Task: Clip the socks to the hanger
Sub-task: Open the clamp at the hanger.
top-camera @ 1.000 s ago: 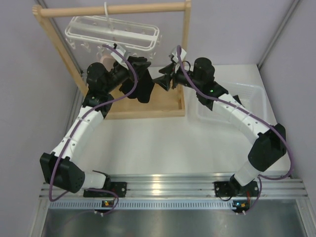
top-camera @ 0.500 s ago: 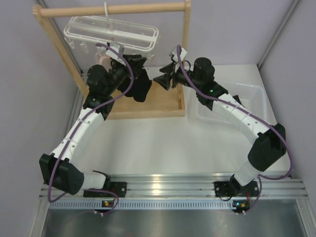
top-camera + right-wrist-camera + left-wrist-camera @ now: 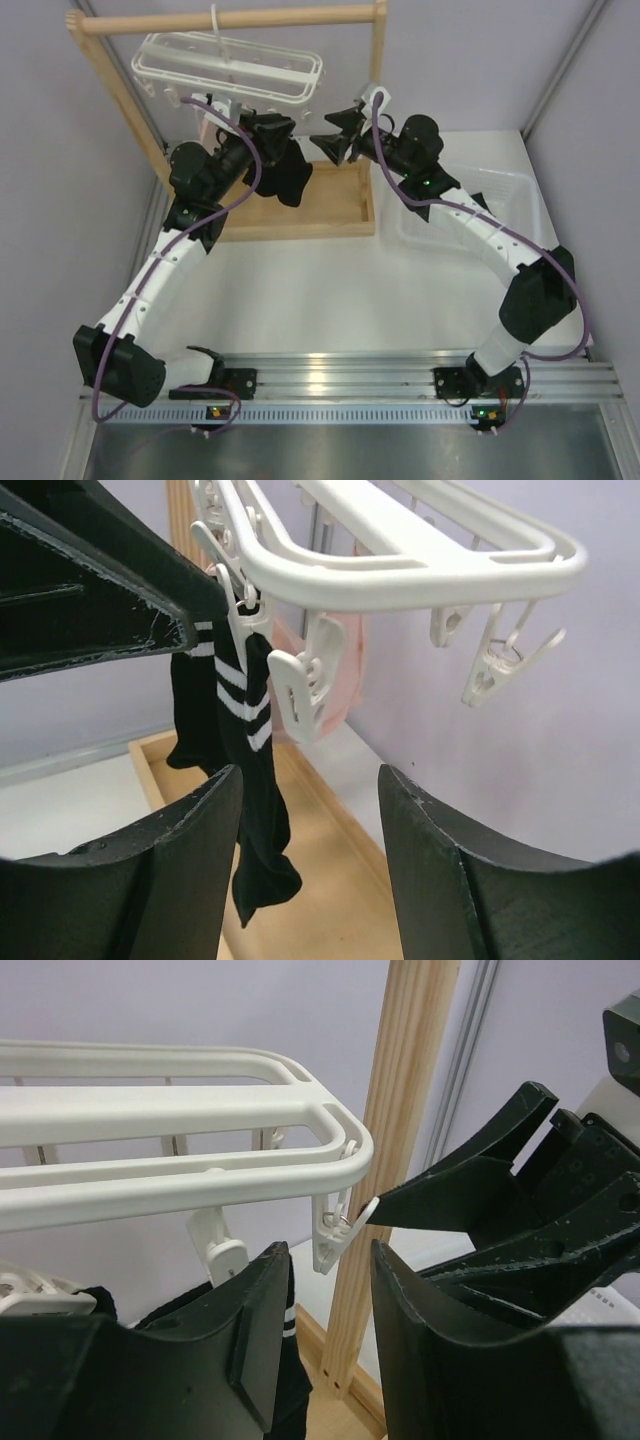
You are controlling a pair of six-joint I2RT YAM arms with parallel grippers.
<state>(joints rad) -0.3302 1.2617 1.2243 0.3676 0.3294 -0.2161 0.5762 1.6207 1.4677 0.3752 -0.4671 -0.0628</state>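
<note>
Laundry duty: a black sock (image 3: 255,820) with white stripes hangs limp from a clip near the end of the white hanger (image 3: 420,570), which hangs by its hook from the rod of a wooden rack (image 3: 230,18) at the far side of the table. The left gripper (image 3: 330,1255) sits just beside the sock's cuff with its fingers apart and nothing between them. The right gripper (image 3: 310,775), likewise spread and empty, faces it from the other side, one fingertip seeming to touch the lever of the end clip (image 3: 332,1232). A pale pink cloth (image 3: 340,670) hangs behind the sock.

The sock looks light, soft and floppy, so it should fold and swing rather than hold a shape. The cuff, bunched into a thicker edge, appears the best place to pinch, and the small sprung clips likely need a firm squeeze at their levers. Whether a second sock hangs folded against the first cannot be told.

On the table to the right, a clear plastic bin (image 3: 505,190) lies partly under the right arm, and something black, likely a sock, shows in its uncovered part. The rack's shallow wooden tray (image 3: 330,210) sits below the sock's toe and holds nothing that can be seen.
</note>
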